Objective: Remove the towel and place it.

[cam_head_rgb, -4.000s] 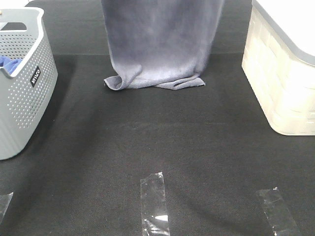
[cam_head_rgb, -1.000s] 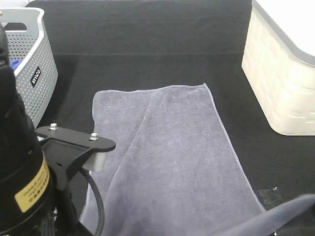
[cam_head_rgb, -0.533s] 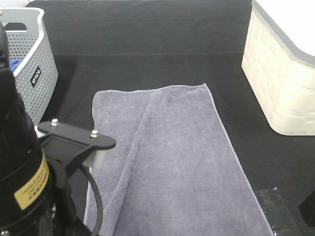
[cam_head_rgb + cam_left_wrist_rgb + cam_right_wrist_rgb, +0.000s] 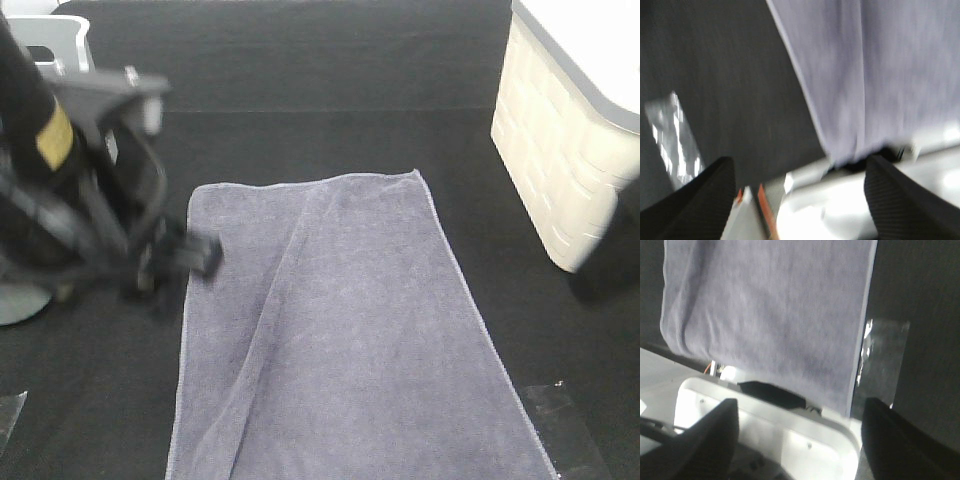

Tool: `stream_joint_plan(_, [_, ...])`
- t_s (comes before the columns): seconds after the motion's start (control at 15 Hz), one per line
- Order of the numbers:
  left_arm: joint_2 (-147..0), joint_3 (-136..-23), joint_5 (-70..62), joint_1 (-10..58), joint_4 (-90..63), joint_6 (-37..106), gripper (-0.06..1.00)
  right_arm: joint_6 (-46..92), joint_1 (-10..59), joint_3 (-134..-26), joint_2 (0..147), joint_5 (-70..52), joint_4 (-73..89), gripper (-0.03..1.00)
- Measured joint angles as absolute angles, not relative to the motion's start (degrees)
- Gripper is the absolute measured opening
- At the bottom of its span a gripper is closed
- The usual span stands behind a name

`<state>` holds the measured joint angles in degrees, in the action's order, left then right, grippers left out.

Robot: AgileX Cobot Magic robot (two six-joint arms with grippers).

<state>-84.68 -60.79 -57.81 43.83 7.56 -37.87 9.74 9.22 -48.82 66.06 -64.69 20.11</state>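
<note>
The towel is a large slate grey-blue cloth lying spread flat on the black table, with one long fold running down its left half. It also shows in the left wrist view and the right wrist view. My left gripper is a blurred dark shape just over the towel's left edge. In the left wrist view its fingers stand wide apart and empty. My right gripper is also open and empty, off the towel's near end. In the high view only a dark blur at the right edge hints at it.
A grey perforated basket stands at the left, mostly hidden behind my left arm. A cream basket stands at the right. Clear tape strips lie on the table near the front edge and show in both wrist views.
Four seconds ago the towel hung held up at the far side; now it lies flat and released. Since half a second ago my left arm has swung up and back to the left.
</note>
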Motion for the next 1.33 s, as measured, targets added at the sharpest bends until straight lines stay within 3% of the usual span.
stream_joint_plan(0.33, [-87.8, -63.7, -41.8, 27.3, 7.4, -30.9, 0.65, 10.3, 9.2, -69.0, 85.3, -61.0, 20.1, 0.53])
stream_joint_plan(0.53, [-95.5, -70.6, -41.8, 23.9, 4.2, -25.8, 0.65, 10.3, 9.6, -79.2, 94.1, -60.9, 19.9, 0.51])
stream_joint_plan(0.8, [-111.3, -88.5, -47.6, 22.3, 1.7, -23.1, 0.65, 9.5, 14.8, -94.9, 109.0, -59.8, 15.1, 0.50])
stream_joint_plan(1.33, [-136.8, -120.6, -64.3, 22.3, 2.7, -22.5, 0.65, 6.1, 15.2, -113.7, 131.7, -56.0, 9.9, 0.47])
